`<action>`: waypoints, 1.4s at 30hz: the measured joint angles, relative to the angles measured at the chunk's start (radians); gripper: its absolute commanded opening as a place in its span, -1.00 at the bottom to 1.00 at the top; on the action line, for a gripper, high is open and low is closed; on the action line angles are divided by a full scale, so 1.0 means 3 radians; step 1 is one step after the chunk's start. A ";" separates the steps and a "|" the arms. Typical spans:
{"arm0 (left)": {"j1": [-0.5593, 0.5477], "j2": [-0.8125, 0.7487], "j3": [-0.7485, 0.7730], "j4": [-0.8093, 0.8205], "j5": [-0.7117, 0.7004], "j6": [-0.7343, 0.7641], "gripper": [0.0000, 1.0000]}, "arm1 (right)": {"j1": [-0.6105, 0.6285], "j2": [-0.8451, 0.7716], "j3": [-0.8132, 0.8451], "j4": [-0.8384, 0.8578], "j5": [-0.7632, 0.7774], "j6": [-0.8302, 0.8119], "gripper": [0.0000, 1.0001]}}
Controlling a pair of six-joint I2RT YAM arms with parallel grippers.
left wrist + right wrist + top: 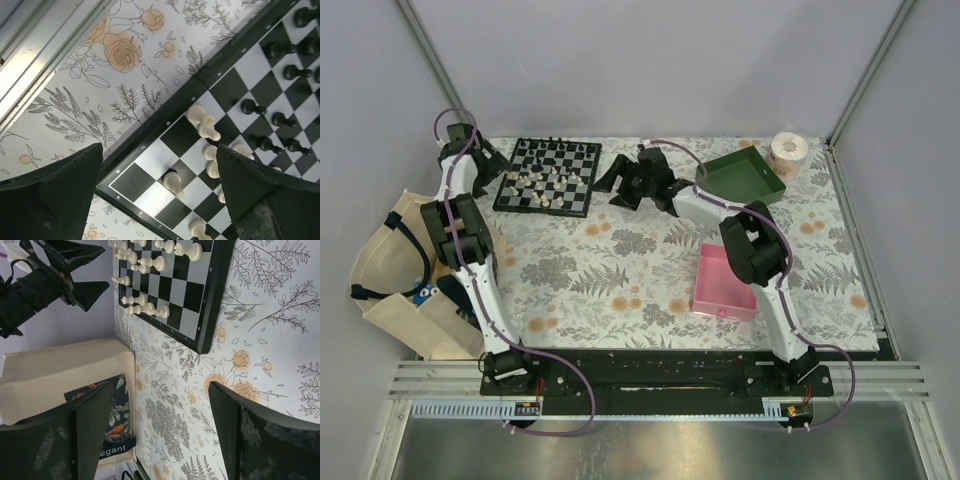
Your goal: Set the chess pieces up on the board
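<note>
Closest to the lens in the left wrist view: the two dark fingers of the left claw (159, 150), spread wide with nothing between them, hanging by the 9 o'clock edge of the board (165, 120). Same story for the right claw (160, 387): spread, empty, off the board's 3 o'clock side above the flowered bench (620, 270). Board at about 11 o'clock on the bench, well apart from the pink tray (725, 283) at 4 o'clock and the green tray (742, 176) at 1 o'clock.

All chess pieces in sight already on the chequers: cream pieces (206, 131) bunched in a loose cluster near the left claw, standing upright; black pieces (252, 107) in rough rows toward the board's 12 o'clock edge.

Likely very light, hard and smooth, so prone to skid, roll or topple at a nudge. Best taken across the narrow waist just above the base, fingertips closing gently from straight above, one piece at a time. Tight spacing in the cluster: real risk of knocking a neighbour. Outermost cream piece probably the easiest start.
</note>
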 measured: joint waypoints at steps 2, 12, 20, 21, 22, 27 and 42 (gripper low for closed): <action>0.0023 0.0069 0.0013 -0.0004 0.0041 0.0000 0.98 | 0.0011 0.0081 0.0043 0.0025 0.0005 0.0042 0.75; 0.0048 0.0187 0.0034 -0.0011 0.0326 0.0020 0.98 | 0.0061 0.0712 0.0992 -0.0098 0.0038 0.0154 0.75; 0.0069 0.0277 0.0094 -0.0060 0.0532 0.0084 0.98 | 0.0062 0.0863 0.1104 -0.0211 0.0122 0.0220 0.78; 0.0069 0.0277 0.0083 -0.0051 0.0549 0.0097 0.98 | 0.0062 0.0876 0.1104 -0.0216 0.0136 0.0225 0.79; 0.0070 0.0277 0.0072 -0.0039 0.0563 0.0100 0.98 | 0.0062 0.0890 0.1104 -0.0216 0.0153 0.0228 0.79; 0.0092 0.0205 -0.0097 0.0130 0.0666 0.0130 0.97 | 0.0062 0.0956 0.1128 -0.0228 0.0181 0.0242 0.79; -0.0033 0.0017 -0.0468 0.0387 0.0917 0.0268 0.95 | 0.0014 0.1167 0.1301 -0.0240 0.0182 0.0341 0.82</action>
